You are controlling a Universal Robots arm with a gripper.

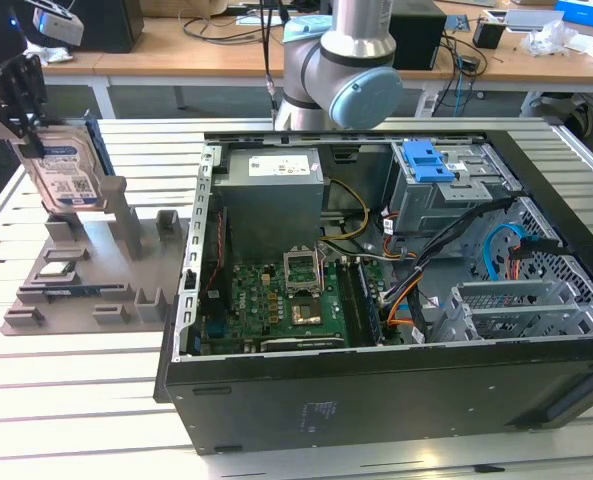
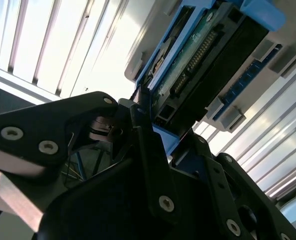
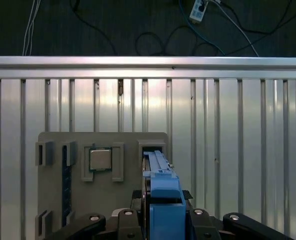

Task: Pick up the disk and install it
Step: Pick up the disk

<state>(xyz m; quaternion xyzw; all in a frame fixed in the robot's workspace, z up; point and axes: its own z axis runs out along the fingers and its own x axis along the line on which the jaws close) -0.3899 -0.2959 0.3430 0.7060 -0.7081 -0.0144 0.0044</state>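
The gripper point(image 1: 28, 125) is sitting at the exterior view's left, and its 2 fingers point(image 3: 191, 222) are clamping the blue-framed top edge of the disk point(image 1: 71, 175). The disk is standing upright in a slot of the grey holder tray point(image 1: 96, 270), which is lying on the slatted bench point(image 1: 76, 400) beside the open computer case point(image 1: 376, 390).

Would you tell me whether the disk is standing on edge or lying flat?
On edge: the disk stands upright at the grey holder.
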